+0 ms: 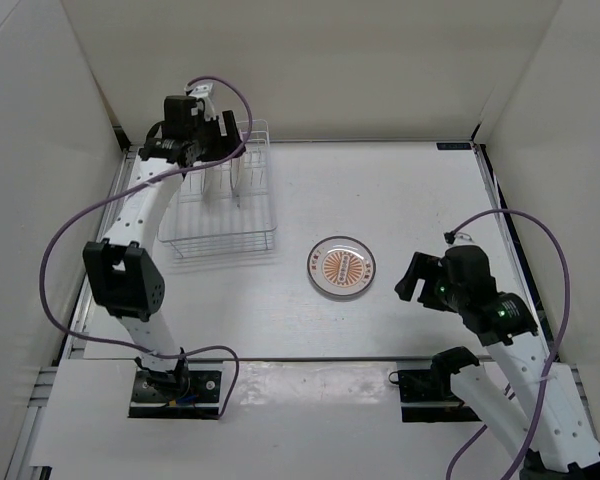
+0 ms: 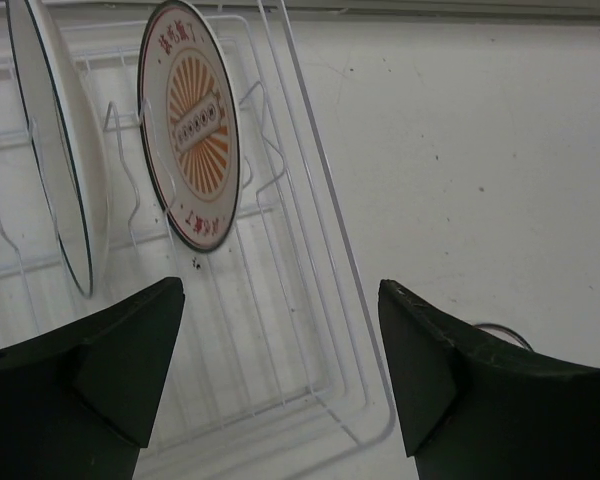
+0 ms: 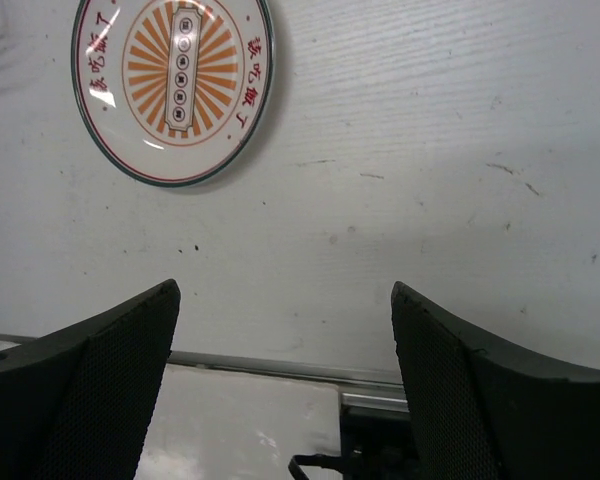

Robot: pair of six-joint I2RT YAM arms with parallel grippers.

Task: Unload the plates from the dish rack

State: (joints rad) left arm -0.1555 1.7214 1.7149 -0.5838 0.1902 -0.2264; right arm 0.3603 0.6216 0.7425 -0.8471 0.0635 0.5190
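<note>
Fingers of left gripper (image 2: pixel 280 310) are spread wide, nothing grasped, over dish rack (image 1: pixel 220 205). Two plates are stood upright in its dividers: sunburst plate (image 2: pixel 190 125) and edge-on plate (image 2: pixel 55 150), whose pattern is hard to tell. One flat plate (image 3: pixel 172 85) is laid on table (image 1: pixel 440 210), near right gripper (image 3: pixel 285 310), likewise spread and empty.

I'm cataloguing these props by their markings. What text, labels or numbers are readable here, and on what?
"该吃饭了", likely, in red, either side of the sunburst: flat plate on the table.
Same red characters, too skewed to read: upright plate in the dish rack.
Centre strips of both: too small.
Dark tag at table edge: unreadable.
</note>
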